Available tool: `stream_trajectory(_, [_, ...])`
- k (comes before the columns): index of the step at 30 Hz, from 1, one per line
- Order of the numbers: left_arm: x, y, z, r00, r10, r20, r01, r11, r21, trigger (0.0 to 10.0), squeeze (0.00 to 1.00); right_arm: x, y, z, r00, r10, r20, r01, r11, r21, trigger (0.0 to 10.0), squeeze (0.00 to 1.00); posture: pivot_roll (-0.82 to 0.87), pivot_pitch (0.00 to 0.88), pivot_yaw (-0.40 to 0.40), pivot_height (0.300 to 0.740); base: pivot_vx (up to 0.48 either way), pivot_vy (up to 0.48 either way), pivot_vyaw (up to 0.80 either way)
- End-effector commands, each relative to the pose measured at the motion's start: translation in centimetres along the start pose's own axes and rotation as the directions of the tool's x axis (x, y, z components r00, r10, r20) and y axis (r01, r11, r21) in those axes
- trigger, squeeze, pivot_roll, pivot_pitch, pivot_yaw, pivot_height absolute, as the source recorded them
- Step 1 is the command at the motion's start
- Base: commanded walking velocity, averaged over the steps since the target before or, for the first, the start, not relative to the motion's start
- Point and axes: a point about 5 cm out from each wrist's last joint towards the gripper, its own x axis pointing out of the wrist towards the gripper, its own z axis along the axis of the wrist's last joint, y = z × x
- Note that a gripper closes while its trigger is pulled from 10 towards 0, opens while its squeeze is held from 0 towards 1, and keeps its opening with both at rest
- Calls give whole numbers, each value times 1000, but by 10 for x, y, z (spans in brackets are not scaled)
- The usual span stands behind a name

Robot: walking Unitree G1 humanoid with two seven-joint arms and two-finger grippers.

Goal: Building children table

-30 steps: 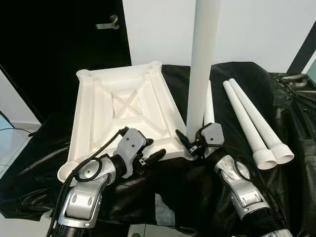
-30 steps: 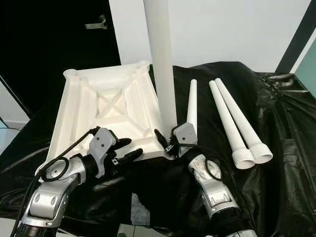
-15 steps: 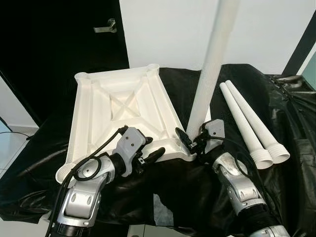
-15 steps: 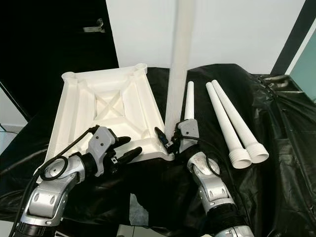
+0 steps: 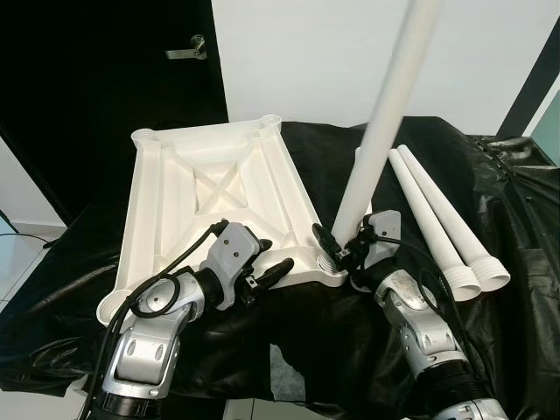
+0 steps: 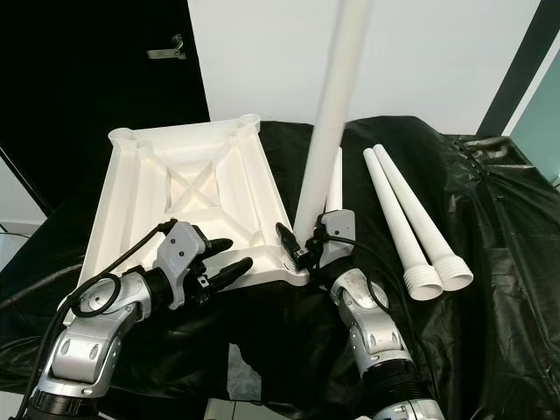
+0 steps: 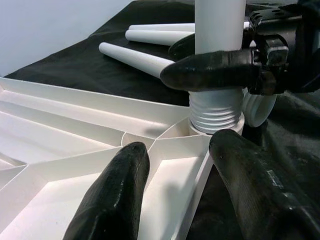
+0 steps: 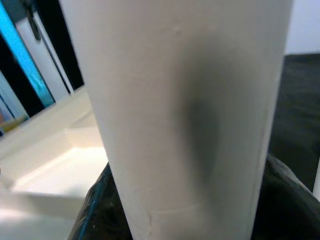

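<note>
Table top [image 5: 210, 197], white and lying underside up on the black cloth [image 5: 490, 350], carries a tilted white leg [image 5: 385, 131] in its near right corner socket. Our right gripper [image 5: 337, 254] reaches forward and clamps that leg just above its thread. Our left gripper [image 5: 267, 276], fingers apart, straddles the top's near edge.

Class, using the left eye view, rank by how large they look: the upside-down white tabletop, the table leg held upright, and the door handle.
1. Tabletop: largest.
2. Held leg, gripped by the right tool: next, though leaning toward the camera may enlarge it.
3. Door handle: smallest, also farthest away.
</note>
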Motion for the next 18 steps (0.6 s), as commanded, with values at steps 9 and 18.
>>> stream_trajectory(9, [-1,6,-1,992,124,-9,-124,992,3,10000,0,-12,3,-32,988,-10,-151,9,1000,-9,10000,0,123,0,12,740,0,0,0])
stream_trajectory(18, [-4,8,-1,991,133,-10,-133,991,1,10000,0,-21,13,-38,976,116,-186,-152,969,-192,10000,0,125,0,15,740,0,0,0])
